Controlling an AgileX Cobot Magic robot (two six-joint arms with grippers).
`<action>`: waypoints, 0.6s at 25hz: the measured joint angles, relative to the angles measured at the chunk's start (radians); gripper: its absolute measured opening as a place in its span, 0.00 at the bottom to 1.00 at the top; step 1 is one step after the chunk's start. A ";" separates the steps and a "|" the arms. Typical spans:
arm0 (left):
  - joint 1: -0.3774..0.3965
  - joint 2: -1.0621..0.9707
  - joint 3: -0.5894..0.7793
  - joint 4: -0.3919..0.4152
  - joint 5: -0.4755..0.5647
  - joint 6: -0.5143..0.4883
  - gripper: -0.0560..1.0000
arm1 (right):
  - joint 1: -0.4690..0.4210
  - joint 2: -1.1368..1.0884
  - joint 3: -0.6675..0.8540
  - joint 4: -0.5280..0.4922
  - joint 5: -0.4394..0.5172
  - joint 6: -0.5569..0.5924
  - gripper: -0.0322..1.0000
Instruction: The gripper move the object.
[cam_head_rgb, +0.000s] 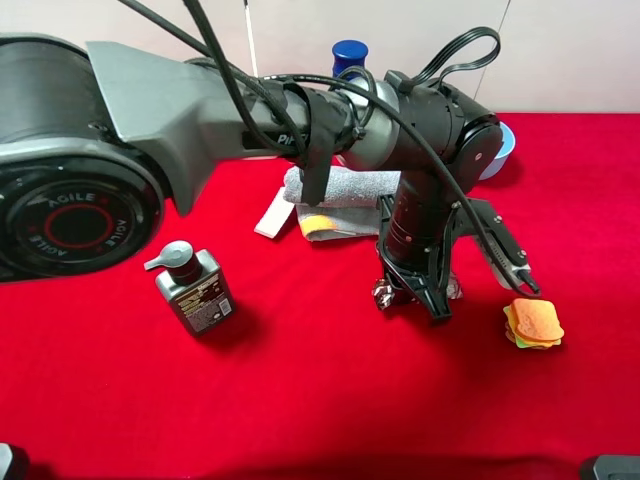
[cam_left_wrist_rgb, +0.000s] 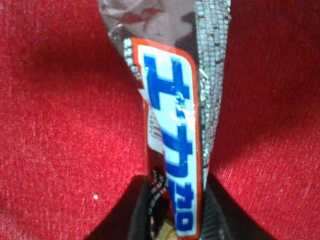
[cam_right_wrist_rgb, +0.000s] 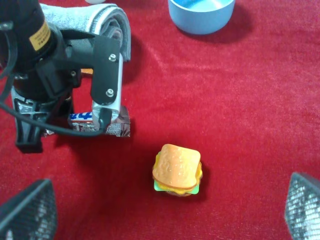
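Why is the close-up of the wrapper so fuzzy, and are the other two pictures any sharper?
Left wrist view: the candy bar seems too near the lens, so its lettering smears; dark shadows flank it on the red cloth. Right wrist view: sandwich toy crisp, that arm's own fingers blurred. Exterior high view: mostly sharp, the bottle casts a soft shadow.

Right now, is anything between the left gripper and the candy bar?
Nothing visible does: the left gripper is shut on the candy bar. The sandwich toy lies apart, to its right in the high view, and the grey towel behind it.
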 joint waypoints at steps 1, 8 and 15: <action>0.000 0.000 0.000 0.000 0.001 -0.008 0.26 | 0.000 0.000 0.000 0.000 0.000 0.000 0.70; 0.000 0.000 0.000 0.000 0.003 -0.013 0.26 | 0.000 0.000 0.000 0.000 0.000 0.000 0.70; 0.000 0.000 0.000 0.000 0.004 -0.015 0.38 | 0.000 0.000 0.000 0.000 0.000 0.000 0.70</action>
